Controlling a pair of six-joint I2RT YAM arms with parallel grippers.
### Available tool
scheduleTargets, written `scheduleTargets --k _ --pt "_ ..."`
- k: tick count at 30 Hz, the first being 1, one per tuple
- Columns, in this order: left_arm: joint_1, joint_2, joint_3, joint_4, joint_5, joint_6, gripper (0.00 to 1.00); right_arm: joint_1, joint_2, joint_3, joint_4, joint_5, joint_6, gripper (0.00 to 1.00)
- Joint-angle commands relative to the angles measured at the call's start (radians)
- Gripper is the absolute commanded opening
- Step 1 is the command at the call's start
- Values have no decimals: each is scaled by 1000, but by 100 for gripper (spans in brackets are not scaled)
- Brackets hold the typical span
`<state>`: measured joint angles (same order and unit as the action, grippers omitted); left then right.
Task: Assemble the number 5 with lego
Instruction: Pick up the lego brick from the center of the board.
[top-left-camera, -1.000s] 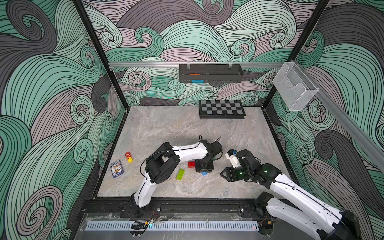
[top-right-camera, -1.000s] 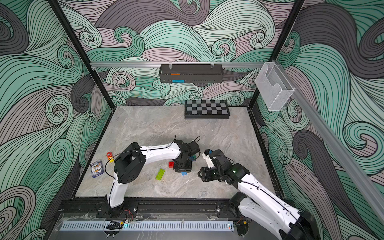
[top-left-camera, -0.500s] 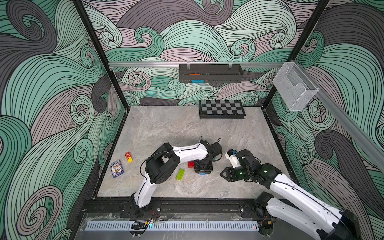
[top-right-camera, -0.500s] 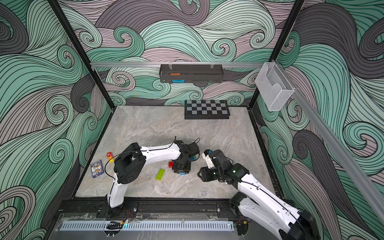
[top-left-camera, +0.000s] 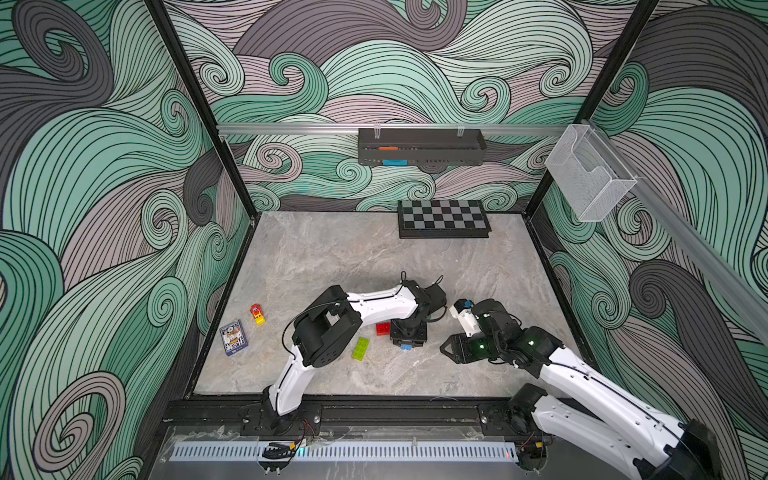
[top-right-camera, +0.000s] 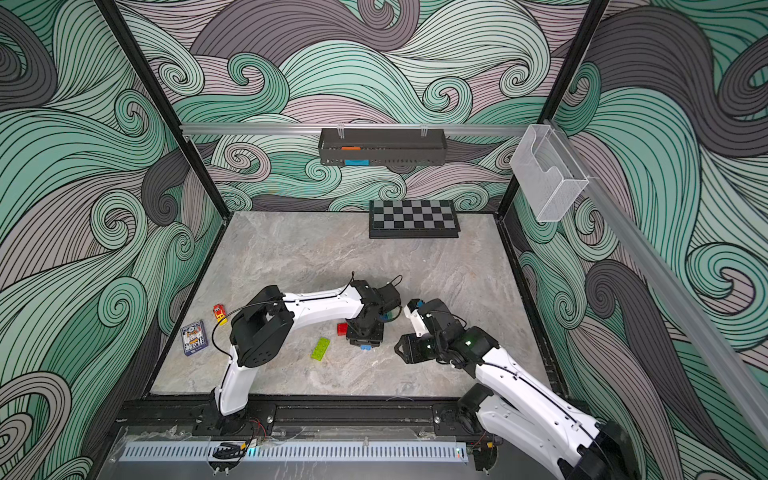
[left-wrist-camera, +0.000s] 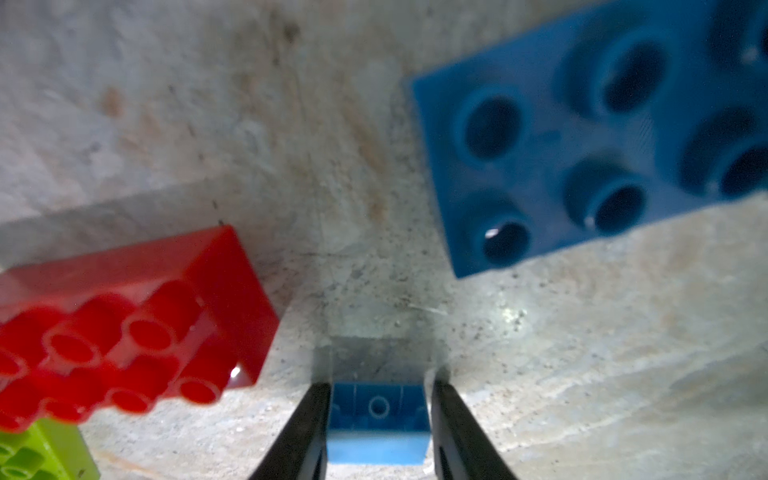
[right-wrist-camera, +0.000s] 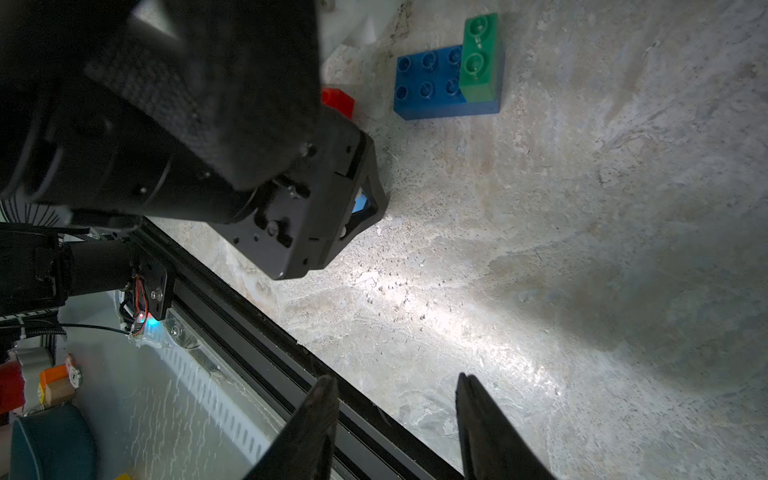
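Note:
My left gripper (top-left-camera: 408, 340) points down at the table, shut on the small light blue lego brick (left-wrist-camera: 377, 419), whose sides touch both fingers (left-wrist-camera: 309, 432). The brick peeks out below the jaws in both top views (top-right-camera: 365, 347). A red brick (top-left-camera: 383, 328) lies just to the left of it and a lime green brick (top-left-camera: 360, 347) further left. In the right wrist view a dark blue brick (right-wrist-camera: 428, 81) carries a dark green brick (right-wrist-camera: 478, 58) on one end; the left arm hides most of them in both top views. My right gripper (right-wrist-camera: 395, 386) stands open and empty to the right.
A red-and-yellow toy car (top-left-camera: 257, 314) and a blue card box (top-left-camera: 233, 336) lie near the left wall. A chessboard (top-left-camera: 442, 218) sits at the back. The black front rail (right-wrist-camera: 249, 299) runs close under the right gripper.
The left gripper's jaws have narrowed onto the light blue brick. Both arms stay almost where they were.

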<state>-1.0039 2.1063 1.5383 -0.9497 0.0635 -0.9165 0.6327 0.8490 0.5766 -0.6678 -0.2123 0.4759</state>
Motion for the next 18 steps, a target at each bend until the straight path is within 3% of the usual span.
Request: scheduleTargets --k 1,11,18 --pt "-1 18 24 -26 -3 11 43 -7 1 -9 11 -10 -11 50" --pt "10 -8 4 -23 -9 15 26 -5 3 -9 12 -18 -14 50" --pt "48 -218 -70 5 -38 -2 25 -5 -91 -10 60 -92 -32 51"
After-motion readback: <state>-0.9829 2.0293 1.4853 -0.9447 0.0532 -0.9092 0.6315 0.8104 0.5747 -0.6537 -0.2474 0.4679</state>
